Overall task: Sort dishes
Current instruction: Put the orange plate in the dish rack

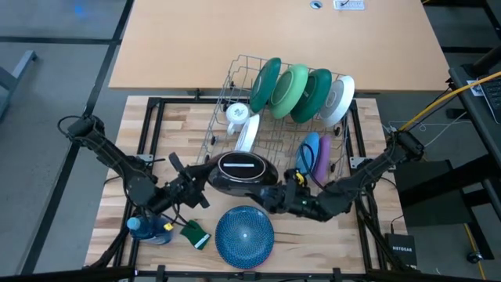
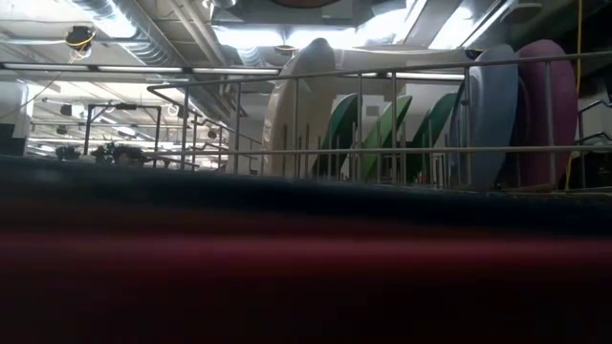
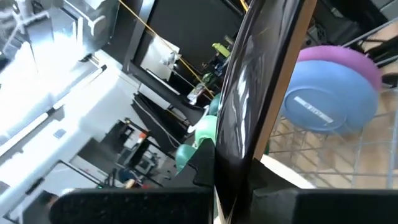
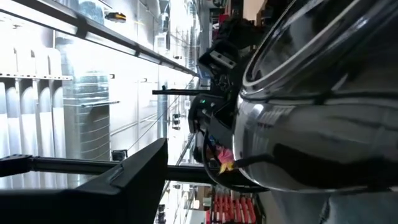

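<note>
1. High view: a glossy black plate [image 1: 241, 172] sits between the 2 arms at the front edge of the wire dish rack [image 1: 227, 86], its underside turned up. The left hand [image 1: 205, 174] is clenched on the plate's left rim; the right hand [image 1: 272, 194] is at its right rim with fingers partly open, though whether it grips cannot be told. In the rack, 3 green plates [image 1: 293, 90] and a white plate [image 1: 338, 99] stand on edge in a row, faces toward the left. A blue plate [image 1: 309, 153] and a purple plate [image 1: 322, 157] stand on edge nearer the right arm. A patterned blue plate [image 1: 244, 236] lies flat on the wooden surface [image 1: 117, 168], beside a green sponge [image 1: 196, 233].
2. Low view: the racked plates stand upright behind the wire.
3. Left wrist view: the black plate shows edge-on, clamped between dark fingers [image 3: 202, 165].
4. Right wrist view: the black plate's shiny underside fills the right part of the frame.
</note>
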You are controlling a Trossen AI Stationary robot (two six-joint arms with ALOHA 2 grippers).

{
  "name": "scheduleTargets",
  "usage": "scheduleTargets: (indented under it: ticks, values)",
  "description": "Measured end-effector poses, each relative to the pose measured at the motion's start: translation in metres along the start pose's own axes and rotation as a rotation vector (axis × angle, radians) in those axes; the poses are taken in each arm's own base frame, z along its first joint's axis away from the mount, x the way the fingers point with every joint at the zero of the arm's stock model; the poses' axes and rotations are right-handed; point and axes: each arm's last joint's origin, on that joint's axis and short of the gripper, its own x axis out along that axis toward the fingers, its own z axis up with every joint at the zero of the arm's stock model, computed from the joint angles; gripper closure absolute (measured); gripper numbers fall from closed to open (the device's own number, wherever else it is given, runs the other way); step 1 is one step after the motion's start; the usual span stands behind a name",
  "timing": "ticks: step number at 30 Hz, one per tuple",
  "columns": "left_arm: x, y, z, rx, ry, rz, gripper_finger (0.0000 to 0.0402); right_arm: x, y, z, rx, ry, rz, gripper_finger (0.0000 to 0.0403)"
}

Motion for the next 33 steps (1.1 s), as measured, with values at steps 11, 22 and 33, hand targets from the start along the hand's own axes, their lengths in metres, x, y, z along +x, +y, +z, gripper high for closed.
scheduleTargets:
  ticks: [11,22,33]
  values:
    - [0.002,0.002,0.000,0.162,0.015,0.014,0.0398,0.012,-0.015,0.014,-0.113,-0.040,-0.104,0.0146]
    - [0.001,0.003,0.002,0.321,-0.032,0.001,0.0398,0.023,-0.026,0.030,-0.189,-0.104,-0.187,0.0145]
    - [0.002,0.003,0.003,0.456,-0.068,-0.004,0.0398,0.026,-0.026,0.033,-0.183,-0.114,-0.183,0.0145]
